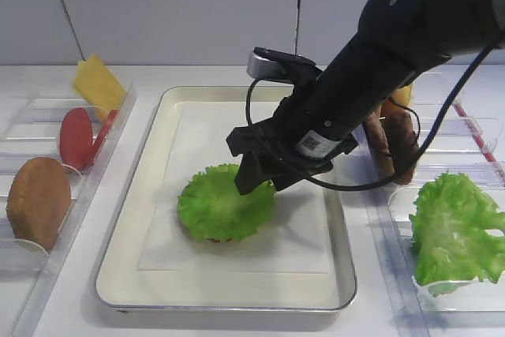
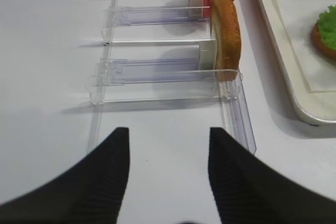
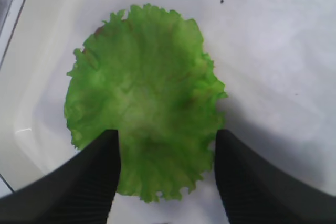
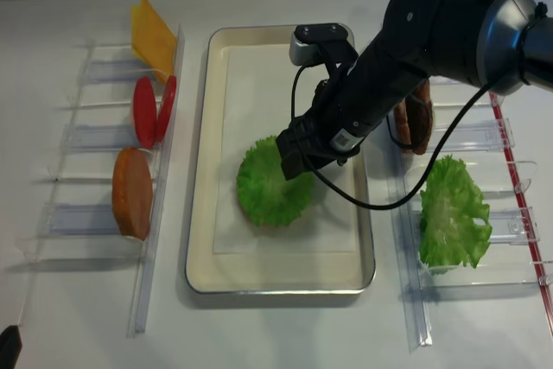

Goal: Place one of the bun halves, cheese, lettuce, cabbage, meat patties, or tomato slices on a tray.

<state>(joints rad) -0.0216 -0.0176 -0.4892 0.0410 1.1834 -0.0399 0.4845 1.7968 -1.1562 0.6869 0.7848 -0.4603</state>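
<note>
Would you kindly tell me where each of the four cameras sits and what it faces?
Exterior high: in front, looking down at the tray; right arm and right hand show.
Right wrist: on that arm, straight down on the lettuce; two open fingers show.
Left wrist: low over the table, facing a bun half; left hand open.
Realsense: overhead, whole layout, right arm.
Shared: all four views show the lettuce.

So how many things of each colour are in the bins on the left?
Red tomato slices: 2
Brown bun halves: 1
Yellow cheese stacks: 1
Total: 4
</note>
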